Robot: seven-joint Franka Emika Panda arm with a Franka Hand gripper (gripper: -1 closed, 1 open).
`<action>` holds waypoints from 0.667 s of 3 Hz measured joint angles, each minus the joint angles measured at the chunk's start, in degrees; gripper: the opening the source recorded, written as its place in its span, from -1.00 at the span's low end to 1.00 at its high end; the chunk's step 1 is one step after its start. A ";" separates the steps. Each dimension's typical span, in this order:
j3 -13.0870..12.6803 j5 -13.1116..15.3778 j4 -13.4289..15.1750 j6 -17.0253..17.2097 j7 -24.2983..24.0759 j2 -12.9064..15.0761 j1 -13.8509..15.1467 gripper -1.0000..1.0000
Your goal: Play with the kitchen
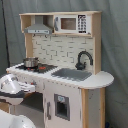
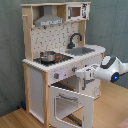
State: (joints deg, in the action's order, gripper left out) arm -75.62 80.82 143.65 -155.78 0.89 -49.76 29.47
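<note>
**Arm at the Front Panel of the Toy Kitchen**

We had the kitchen filling the middle of both exterior views, a tall unit of pale wood and white panels standing on a wooden floor against a grey curtain. In the second exterior view its oven door hung open, tipped out toward six o'clock, with the dark cavity behind it. Up at twelve o'clock we saw the range hood and, beside it, the small microwave with its dark window. Below them ran the tiled backsplash.

The white arm came in from three o'clock in the second exterior view, and from nine o'clock in the first exterior view. Its gripper sat right at the front edge of the counter, just beside the knobs; whether it touched them, and whether its fingers were spread or pressed together, we could not tell.

On the worktop, the grey sink lay under the curved black faucet. A small metal pot stood on the stovetop.
</note>
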 joint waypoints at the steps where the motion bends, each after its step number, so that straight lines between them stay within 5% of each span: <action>1: -0.02 3.90 -1.22 -1.15 -3.50 0.00 2.39 1.00; 2: -0.47 7.41 -1.81 -1.58 -7.81 0.01 3.93 1.00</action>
State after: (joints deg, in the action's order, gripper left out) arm -76.08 88.22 141.83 -157.36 -6.92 -49.75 33.40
